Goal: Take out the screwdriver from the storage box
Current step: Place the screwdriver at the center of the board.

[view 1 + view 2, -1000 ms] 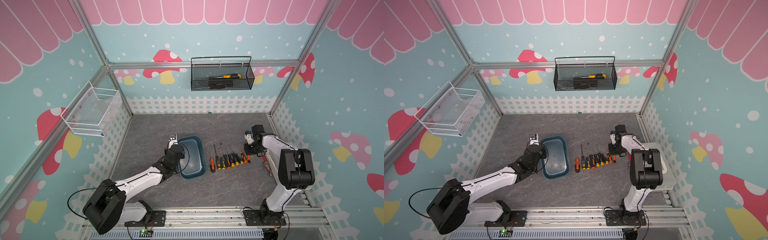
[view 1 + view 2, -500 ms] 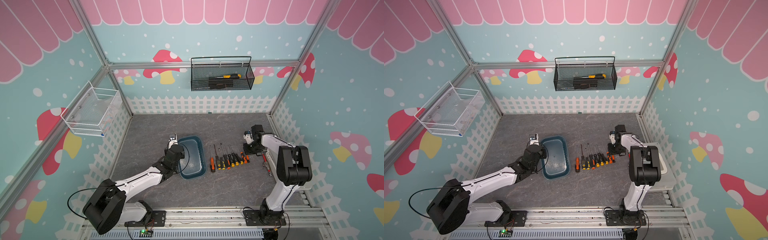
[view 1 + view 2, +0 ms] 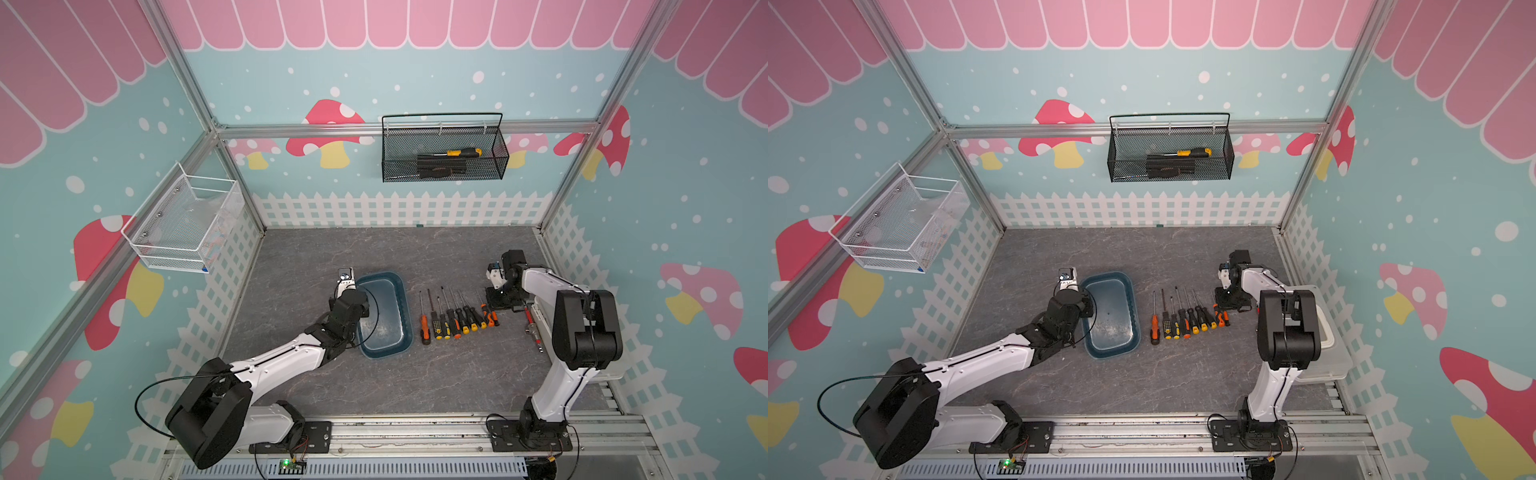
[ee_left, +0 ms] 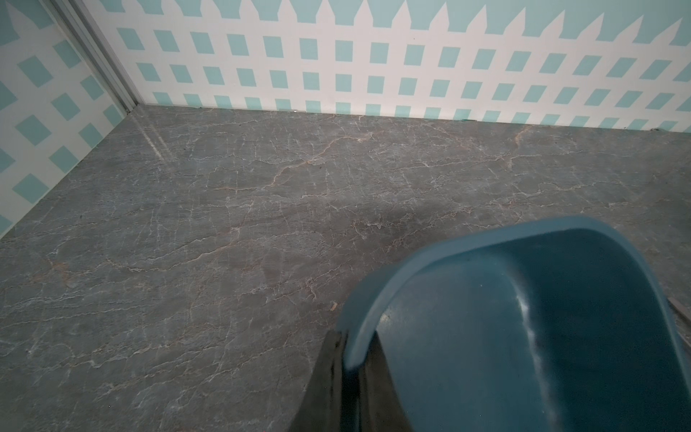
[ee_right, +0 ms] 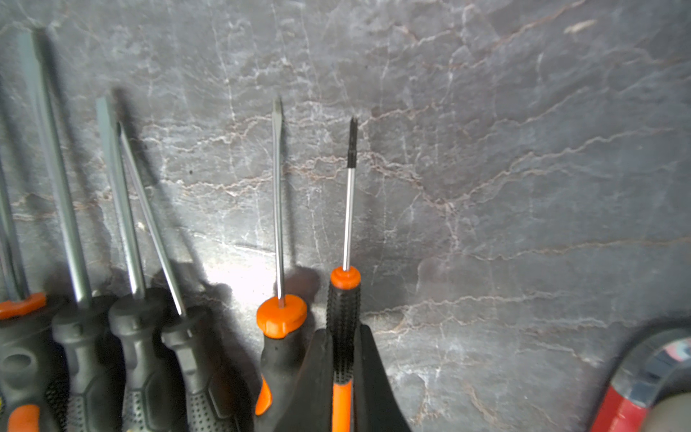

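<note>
The storage box (image 3: pixel 383 320) (image 3: pixel 1111 318), a dark teal tub, sits mid-floor and looks empty in both top views. My left gripper (image 4: pixel 353 338) (image 3: pixel 360 309) is shut on the box's (image 4: pixel 523 336) far-left rim, one finger inside and one outside. Right of the box several screwdrivers (image 3: pixel 449 322) (image 3: pixel 1183 322) lie in a row, tips pointing to the back wall. My right gripper (image 5: pixel 342 334) (image 3: pixel 496 301) (image 3: pixel 1225 301) is shut on the black-and-orange handle of the small screwdriver (image 5: pixel 344 299) at the row's right end. That screwdriver lies low over the floor beside an orange-collared one (image 5: pixel 281 316).
A black wire basket (image 3: pixel 442 166) on the back wall holds a yellow-handled screwdriver. A white wire basket (image 3: pixel 187 226) hangs on the left wall. A translucent white case (image 3: pixel 1327 336) lies under the right arm, with a red-handled tool (image 3: pixel 530 322) beside it.
The right arm's elbow has shifted slightly. Both grippers keep their hold and their place.
</note>
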